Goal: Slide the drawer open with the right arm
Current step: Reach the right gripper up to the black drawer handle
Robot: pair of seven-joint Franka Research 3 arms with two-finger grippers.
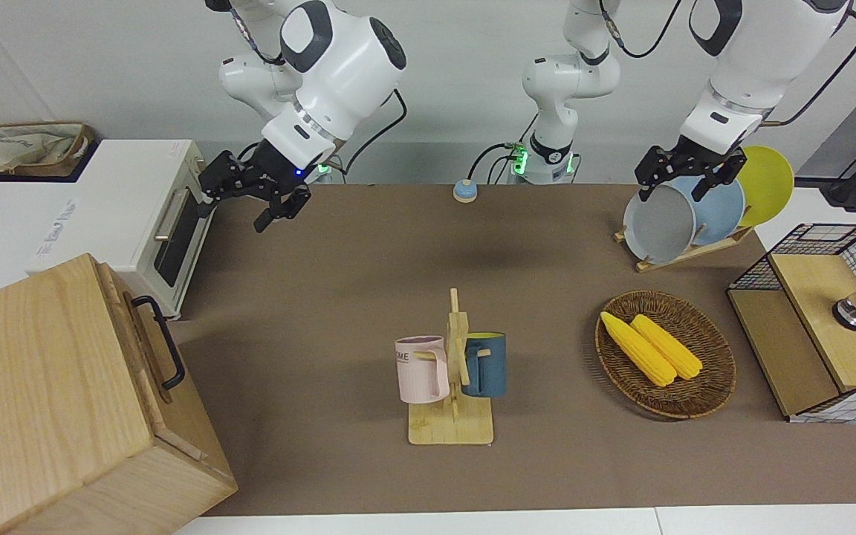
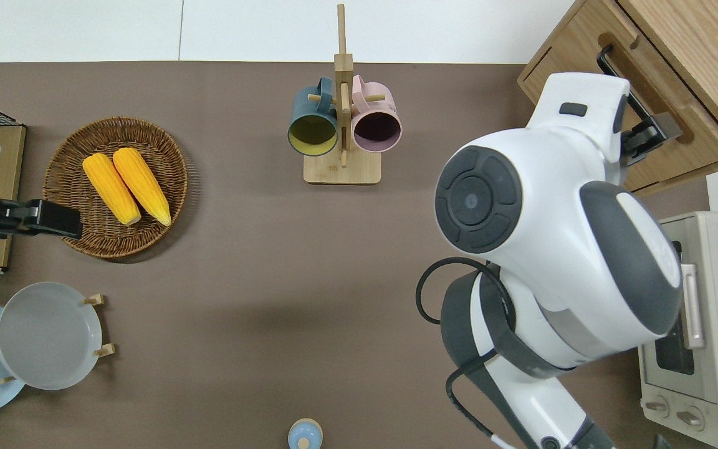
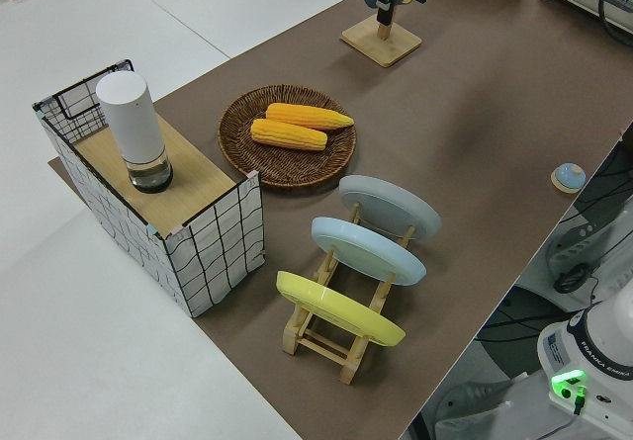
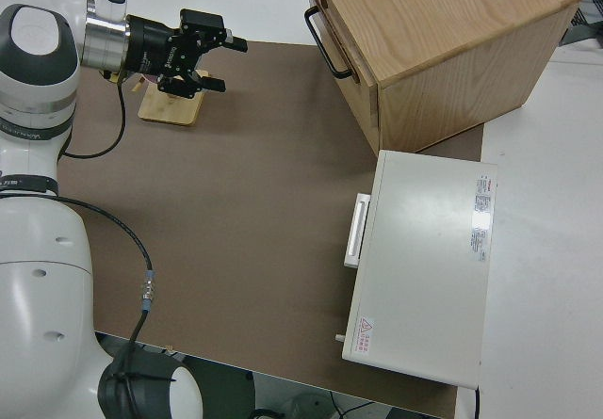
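The drawer is the top front panel of a big oak box at the right arm's end of the table. It sits flush with the box and carries a black loop handle. The overhead view shows the panel and handle; the right side view shows the same handle. My right gripper hangs open and empty in the air. From overhead the right gripper overlaps the nearer end of the handle, while the right side view puts the right gripper clear of the box. The left arm is parked, its gripper open.
A white toaster oven stands beside the oak box, nearer to the robots. Mid-table is a wooden mug rack with two mugs. Toward the left arm's end are a corn basket, a plate rack and a wire-grid box.
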